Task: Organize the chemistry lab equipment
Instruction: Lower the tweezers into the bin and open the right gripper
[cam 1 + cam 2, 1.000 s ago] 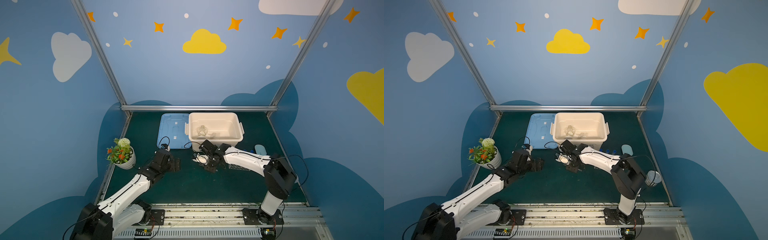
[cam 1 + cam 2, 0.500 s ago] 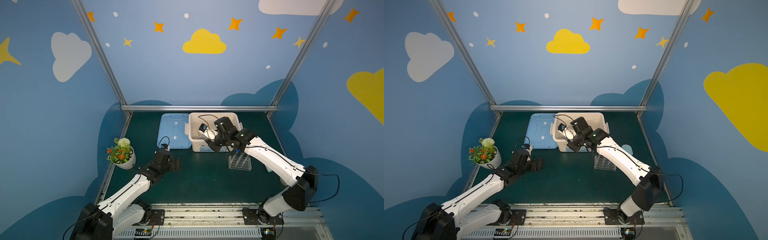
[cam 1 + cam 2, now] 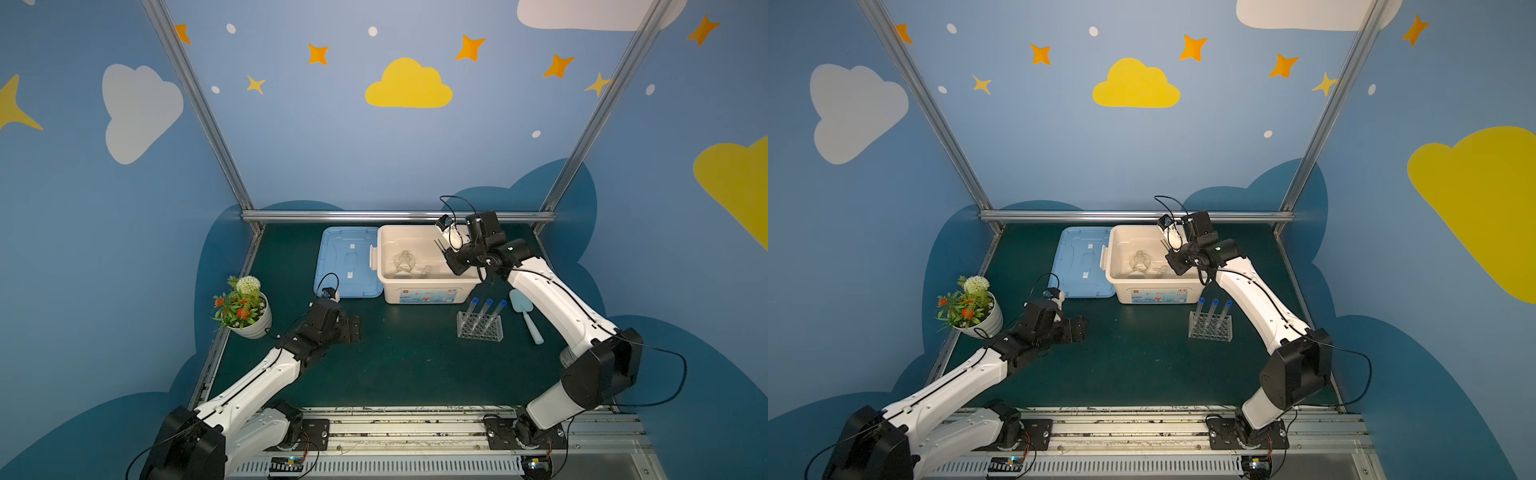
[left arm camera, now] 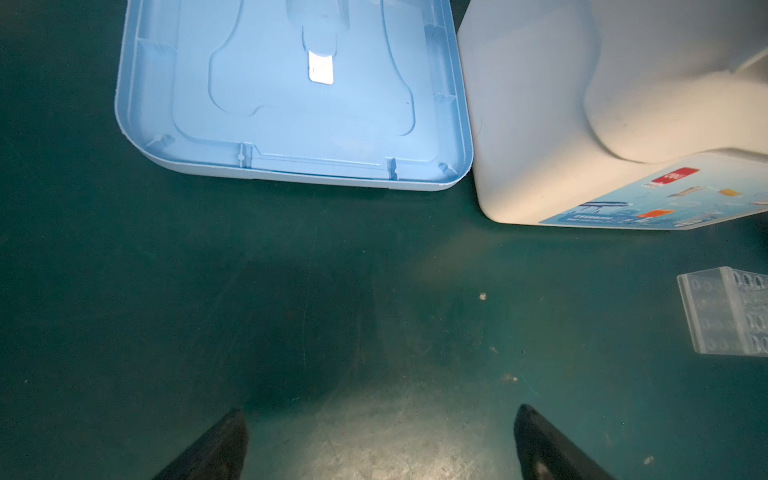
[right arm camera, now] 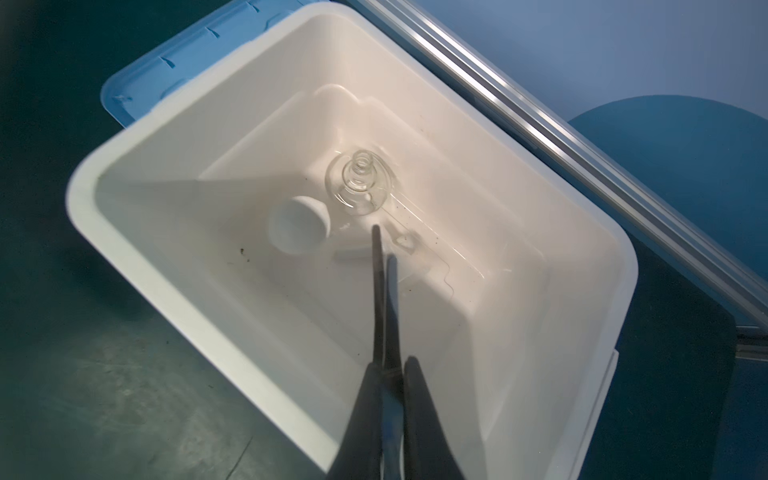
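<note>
the chemistry lab equipment is split between two places. a clear glass flask [image 5: 359, 183], a white mortar bowl [image 5: 297, 226] and what looks like a small white pestle [image 5: 349, 254] lie inside the open white plastic bin [image 3: 424, 291]. the clear grid-holed rack [image 3: 480, 330] with three blue-capped test tubes [image 3: 484, 309] stands on the dark green surface [image 3: 407, 365] just in front of the bin, with a pale blue scoop [image 3: 525, 318] beside it.

the right pincer [image 5: 390, 363] is pinched narrow on a pair of thin dark tweezers [image 5: 377, 291], held above the bin's inside with the tip pointing toward the flask. the step in hand looks to me like putting the tweezers away. the next move calls for going lower and letting go clear of the glass.

the left pincer [image 4: 380, 419] is spread wide and empty, low over bare surface near the light blue lid [image 4: 291, 104].
</note>
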